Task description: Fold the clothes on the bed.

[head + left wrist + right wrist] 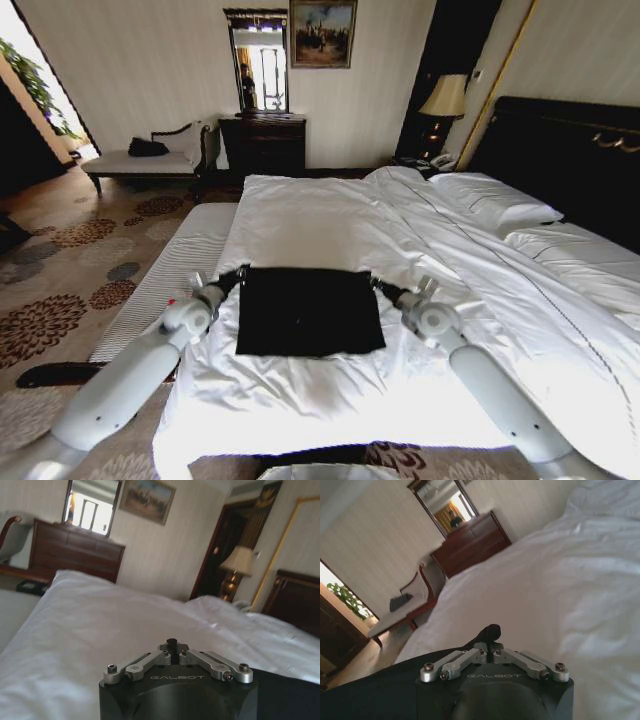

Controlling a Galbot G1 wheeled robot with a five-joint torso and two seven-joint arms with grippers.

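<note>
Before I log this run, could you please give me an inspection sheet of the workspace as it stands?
Surface: the bed, white sheets, creased, dark headboard on the right.
Job's things: the black T-shirt is held up as a near-square between the grippers, above the near end of the bed.
Clutter: nothing seen on the sheets besides the pillows.
Grippers: left gripper at the shirt's far left corner, right gripper at its far right corner; both raised above the sheet.
Cables: nothing seen.
Surroundings: striped bench left of the bed, chaise longue, dark dresser with mirror, lamp, patterned carpet.
</note>
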